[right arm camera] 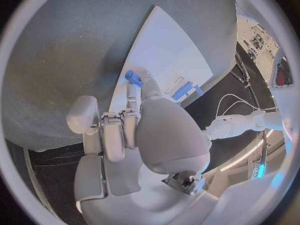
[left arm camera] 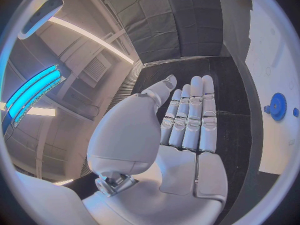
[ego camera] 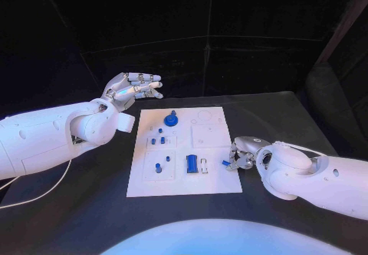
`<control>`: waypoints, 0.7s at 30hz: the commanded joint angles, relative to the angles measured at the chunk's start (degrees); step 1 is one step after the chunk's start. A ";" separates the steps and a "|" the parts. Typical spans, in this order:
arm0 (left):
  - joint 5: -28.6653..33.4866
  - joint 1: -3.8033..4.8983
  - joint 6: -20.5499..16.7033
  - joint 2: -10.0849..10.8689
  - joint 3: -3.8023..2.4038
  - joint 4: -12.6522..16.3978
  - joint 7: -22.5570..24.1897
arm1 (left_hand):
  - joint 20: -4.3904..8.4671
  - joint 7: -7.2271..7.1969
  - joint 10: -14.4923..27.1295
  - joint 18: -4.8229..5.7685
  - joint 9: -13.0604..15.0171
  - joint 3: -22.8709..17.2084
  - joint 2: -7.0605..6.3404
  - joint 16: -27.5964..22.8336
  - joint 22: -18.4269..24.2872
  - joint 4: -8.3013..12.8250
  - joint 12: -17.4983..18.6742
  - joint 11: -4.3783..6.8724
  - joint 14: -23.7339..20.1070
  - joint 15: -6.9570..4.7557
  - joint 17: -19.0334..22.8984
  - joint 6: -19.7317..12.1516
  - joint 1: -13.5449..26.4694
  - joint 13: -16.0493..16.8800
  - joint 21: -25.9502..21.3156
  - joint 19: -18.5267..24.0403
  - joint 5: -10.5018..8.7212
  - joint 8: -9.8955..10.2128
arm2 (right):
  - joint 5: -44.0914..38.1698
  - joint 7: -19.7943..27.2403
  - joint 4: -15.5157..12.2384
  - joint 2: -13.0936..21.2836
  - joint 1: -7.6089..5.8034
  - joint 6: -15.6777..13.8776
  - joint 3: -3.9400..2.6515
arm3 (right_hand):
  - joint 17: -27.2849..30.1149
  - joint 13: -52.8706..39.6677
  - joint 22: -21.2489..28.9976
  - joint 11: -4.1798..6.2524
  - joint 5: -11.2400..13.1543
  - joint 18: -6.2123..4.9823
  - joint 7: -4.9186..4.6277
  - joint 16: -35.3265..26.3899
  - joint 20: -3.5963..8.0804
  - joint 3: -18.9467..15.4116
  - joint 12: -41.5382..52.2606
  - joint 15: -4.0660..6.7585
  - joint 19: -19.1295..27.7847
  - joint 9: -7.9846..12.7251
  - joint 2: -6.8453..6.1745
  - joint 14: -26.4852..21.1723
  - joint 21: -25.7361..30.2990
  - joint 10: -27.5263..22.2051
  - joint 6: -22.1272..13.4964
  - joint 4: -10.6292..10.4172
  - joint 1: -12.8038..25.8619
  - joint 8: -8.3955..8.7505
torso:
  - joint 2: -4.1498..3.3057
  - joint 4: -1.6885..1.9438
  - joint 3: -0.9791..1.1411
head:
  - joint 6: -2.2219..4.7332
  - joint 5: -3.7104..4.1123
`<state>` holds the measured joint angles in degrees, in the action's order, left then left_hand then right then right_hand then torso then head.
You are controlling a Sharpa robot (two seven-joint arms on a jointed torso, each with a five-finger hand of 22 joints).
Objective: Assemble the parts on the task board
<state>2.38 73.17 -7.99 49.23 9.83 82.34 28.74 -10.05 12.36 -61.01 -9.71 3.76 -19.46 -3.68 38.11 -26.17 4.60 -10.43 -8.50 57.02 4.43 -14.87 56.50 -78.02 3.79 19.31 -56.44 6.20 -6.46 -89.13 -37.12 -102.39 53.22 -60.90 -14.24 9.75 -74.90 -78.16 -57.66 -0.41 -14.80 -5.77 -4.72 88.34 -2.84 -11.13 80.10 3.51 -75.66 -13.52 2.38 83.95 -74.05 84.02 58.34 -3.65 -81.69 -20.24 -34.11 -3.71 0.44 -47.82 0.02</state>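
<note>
No writing readable anywhere: the left hand (ego camera: 132, 87) hovers beyond the task board's (ego camera: 218, 183) far left corner, fingers straight and together, holding nothing, while the right hand (ego camera: 244, 153) pinches a small blue part (ego camera: 226, 163) at the board's right edge.

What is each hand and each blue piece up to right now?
left hand: raised, fingers together, holding nothing
right hand: pinching a small blue part at the board's edge
task board: flat on the table
blue gear: on the board
blue block: on the board
</note>
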 commanded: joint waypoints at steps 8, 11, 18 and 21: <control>0.11 0.07 0.52 0.06 -0.04 0.17 0.31 | -0.04 0.05 0.33 -0.52 0.08 0.05 -0.09 -0.36 0.08 0.42 -0.27 -0.01 0.40 0.12 0.10 -0.47 -0.47 -0.06 -0.14 -0.46 -0.13 -0.30 | -3.01 -2.96 -0.78 0.12 0.36 0.08 0.32 | -11.85 -3.72 -1.02 1.15 -2.98 -0.08 0.92 0.33 0.78 5.32 0.03 0.81 -0.53 -0.26 4.57 5.39 -0.29 1.55 1.29 2.24 -3.81 0.53 | -0.01 0.04 -0.03 | -0.12 0.08; 0.11 0.07 0.51 0.07 -0.04 0.19 0.31 | -0.04 0.05 0.33 -0.52 0.08 0.05 -0.09 -0.36 0.08 0.42 -0.27 -0.01 0.40 0.12 0.10 -0.47 -0.47 -0.06 -0.14 -0.46 -0.13 -0.30 | -2.26 -3.07 -1.19 0.36 0.36 -0.37 0.31 | -11.97 -3.86 -1.28 1.26 -2.90 -0.03 0.96 0.38 0.87 6.71 0.16 0.87 -0.68 -0.43 4.75 5.41 -0.42 1.69 1.18 2.08 -2.95 0.72 | -0.02 0.05 -0.02 | -0.16 0.01; 0.11 0.07 0.49 0.04 -0.04 0.15 0.28 | -0.04 0.05 0.33 -0.52 0.08 0.05 -0.09 -0.36 0.08 0.42 -0.27 -0.01 0.40 0.12 0.10 -0.47 -0.47 -0.06 -0.14 -0.46 -0.13 -0.30 | -0.34 -2.95 -2.87 1.29 0.33 -2.49 0.28 | -12.25 -4.25 -1.77 1.27 -0.79 0.06 1.10 0.49 0.93 9.62 0.53 0.93 -0.95 -0.86 4.14 5.47 -0.64 2.04 1.25 0.05 1.28 1.29 | 0.05 0.00 -0.05 | -0.17 0.05; 0.11 0.07 0.47 0.00 -0.04 0.14 0.27 | -0.04 0.05 0.33 -0.52 0.08 0.05 -0.09 -0.36 0.08 0.42 -0.27 -0.01 0.40 0.12 0.10 -0.47 -0.47 -0.06 -0.14 -0.46 -0.13 -0.30 | 0.45 -2.81 -3.70 1.63 0.31 -3.45 0.26 | -12.40 -4.41 -2.05 1.30 -0.42 0.11 1.13 0.55 0.97 10.89 0.67 0.97 -1.09 -1.04 3.52 5.50 -0.78 2.15 1.39 -0.42 2.32 1.50 | 0.01 0.06 -0.06 | -0.14 0.02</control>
<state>2.38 73.17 -8.00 49.26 9.83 82.39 28.74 -10.05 12.37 -61.01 -9.71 3.76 -19.46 -3.68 38.11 -26.17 4.60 -10.43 -8.50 57.02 4.43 -14.82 56.50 -78.02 3.78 19.31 -56.44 6.20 -6.46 -90.06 -39.32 -105.64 54.78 -60.53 -15.76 10.03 -74.94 -79.35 -59.70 0.44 -15.29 -5.77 -3.86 88.58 -2.00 -0.54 80.46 4.03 -76.51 -14.12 4.98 84.02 -74.54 83.84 59.37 -4.06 -79.10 -18.73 -34.11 -3.70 0.42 -48.02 0.04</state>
